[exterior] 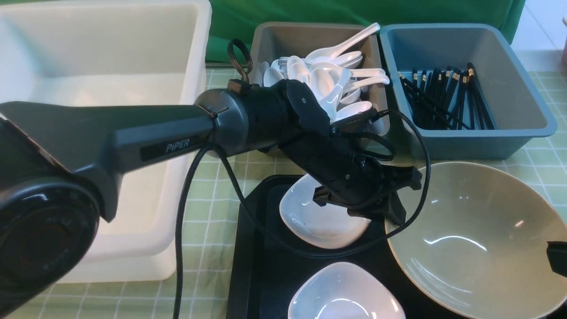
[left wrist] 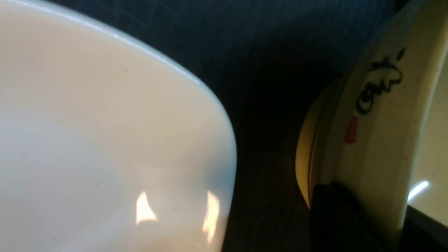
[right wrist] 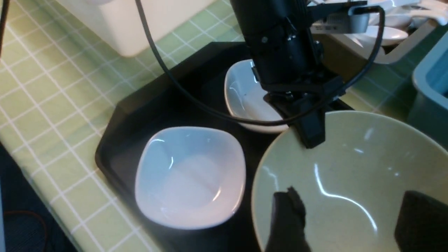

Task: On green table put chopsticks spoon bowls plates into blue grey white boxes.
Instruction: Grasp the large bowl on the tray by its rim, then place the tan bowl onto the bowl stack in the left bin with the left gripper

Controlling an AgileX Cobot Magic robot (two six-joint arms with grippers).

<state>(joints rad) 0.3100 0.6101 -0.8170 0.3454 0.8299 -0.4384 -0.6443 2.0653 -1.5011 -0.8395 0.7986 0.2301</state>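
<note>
we have our left claw (exterior: 396, 197) closed on the rim of the big olive-tan bowl (exterior: 476, 239), one finger inside the bowl and one outside it. our right claw (right wrist: 350, 213) is open, its fingers apart in front of the same bowl. the bowl sits tilted at the black tray's right edge. we see two white dishes (exterior: 325, 217) (exterior: 345, 294) on the black tray (exterior: 261, 266), one near its far left corner, the other nearer us. on the green table (exterior: 203, 230), our big white box (exterior: 177, 230) stands along the left edge; towards the far edge, the grey box (exterior: 283, 35) holds white spoons (exterior: 323, 82) and the blue box (exterior: 469, 144) beside it holds black chopsticks (exterior: 443, 97).
</note>
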